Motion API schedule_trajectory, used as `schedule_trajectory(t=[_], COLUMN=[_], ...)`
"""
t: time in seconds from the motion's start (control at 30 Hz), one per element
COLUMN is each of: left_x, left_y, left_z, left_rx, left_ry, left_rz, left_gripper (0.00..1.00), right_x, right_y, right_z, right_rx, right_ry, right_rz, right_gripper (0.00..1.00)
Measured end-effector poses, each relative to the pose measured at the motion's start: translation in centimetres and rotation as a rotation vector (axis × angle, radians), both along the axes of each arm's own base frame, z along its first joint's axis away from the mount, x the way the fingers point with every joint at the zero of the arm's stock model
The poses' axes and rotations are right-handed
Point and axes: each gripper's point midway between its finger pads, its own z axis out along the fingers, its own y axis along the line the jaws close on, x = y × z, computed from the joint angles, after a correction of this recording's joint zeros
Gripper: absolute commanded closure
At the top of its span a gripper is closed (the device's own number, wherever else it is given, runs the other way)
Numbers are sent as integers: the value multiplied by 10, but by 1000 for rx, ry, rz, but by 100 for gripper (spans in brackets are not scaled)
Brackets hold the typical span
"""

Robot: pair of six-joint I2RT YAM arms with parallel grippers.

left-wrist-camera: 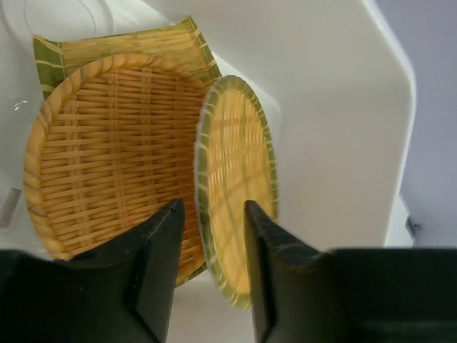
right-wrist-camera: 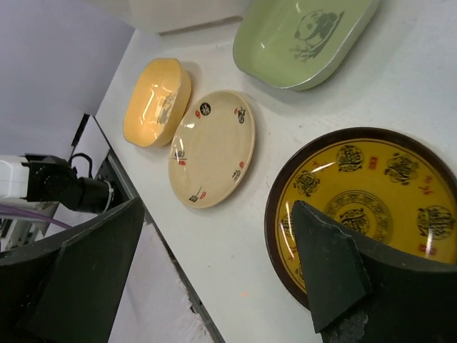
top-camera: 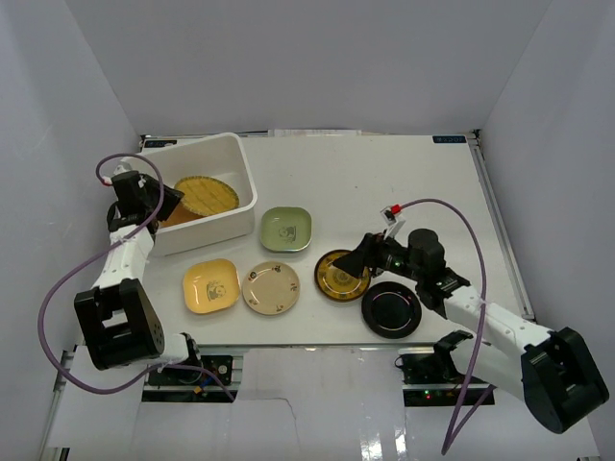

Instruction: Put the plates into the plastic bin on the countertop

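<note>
Status, judged from the layout: roughly three of eight in, five to go.

- Plastic bin (top-camera: 216, 229) sits upper left of the top view on the desk (top-camera: 423, 192).
- Left wrist view shows the woven ones inside it. A flat woven plate (left-wrist-camera: 107, 157) fills the left of the frame. An on-edge woven plate (left-wrist-camera: 239, 164) stands at centre. A third woven piece (left-wrist-camera: 136, 46) is only a green-edged strip along the top.
- Left claw (left-wrist-camera: 213, 206) straddles the rim of the on-edge woven plate. Its jaws are apart, with a gap between one finger and the rim, so it is not clamped.
- Right claw (right-wrist-camera: 218, 214) is spread wide and holds nothing. It is over the gold-patterned plate (right-wrist-camera: 371, 207), and the cream plate looks like the next pick.
- Left on the desk in the lower middle of the top view: green plate (top-camera: 286, 229), yellow plate (top-camera: 211, 285), cream plate (top-camera: 270, 287), the gold-patterned plate and the black plate (top-camera: 391, 309).

Unclear:
- In the top view the left arm covers the bin's left part, and only one woven plate is plain there.
- Cannot tell what the on-edge woven plate leans on.
- The gold-patterned plate is cut off by a finger and the frame edge, and contact cannot be judged.
- The black plate is in neither wrist view.
</note>
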Motion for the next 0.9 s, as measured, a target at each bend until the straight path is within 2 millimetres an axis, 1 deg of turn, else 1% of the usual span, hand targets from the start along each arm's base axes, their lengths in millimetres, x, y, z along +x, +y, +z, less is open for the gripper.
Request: schedule_trajectory(t=[0.03,0.07,0.13,0.17,0.2,0.33,0.37,0.43,0.5,0.53,0.57,0.6,0.67,0.7,0.8,0.9], left_x=[0,-1,-1,-1,-1,-5,-7,-14,-24,-31,-38,-45,-61,-69,-88,-101], left_y=[0,0,1,2,2,-1,-2,-6,-14,-20,-27,-35,-52,-62,-88,-110], left_z=[-3,-3,3,7,13,37,44,57,74,81,89,96,111,115,126,121], left_rx=[-2,-1,4,8,13,27,31,39,55,62,68,77,94,107,136,164], left_ry=[6,4,-14,-28,-44,-115,-135,-173,-231,-259,-285,-312,-371,-390,-433,-424], left_rz=[5,6,11,13,13,9,6,-3,-19,-33,-51,-71,-121,-153,-249,-345], left_gripper=[40,26,15,7,3,2,2,2,2,2,2,5,7,7,10,11], right_x=[-2,-5,-7,-8,-9,-13,-14,-15,-17,-17,-15,-14,-13,-12,-7,-3], right_y=[7,16,32,42,51,90,101,121,143,154,164,174,191,197,210,231], right_z=[-3,-6,-9,-10,-12,-20,-21,-24,-27,-30,-32,-36,-44,-48,-63,-68], right_rx=[-19,-37,-70,-86,-103,-179,-194,-228,-261,-283,-300,-320,-350,-363,-414,-450], right_ry=[5,7,6,2,-1,-13,-21,-35,-54,-61,-73,-80,-84,-81,-77,-94], right_rz=[14,32,56,71,81,119,128,138,141,139,134,131,133,134,132,134], right_gripper=[10,11,13,15,16,25,30,33,39,44,47,49,50,49,43,40])
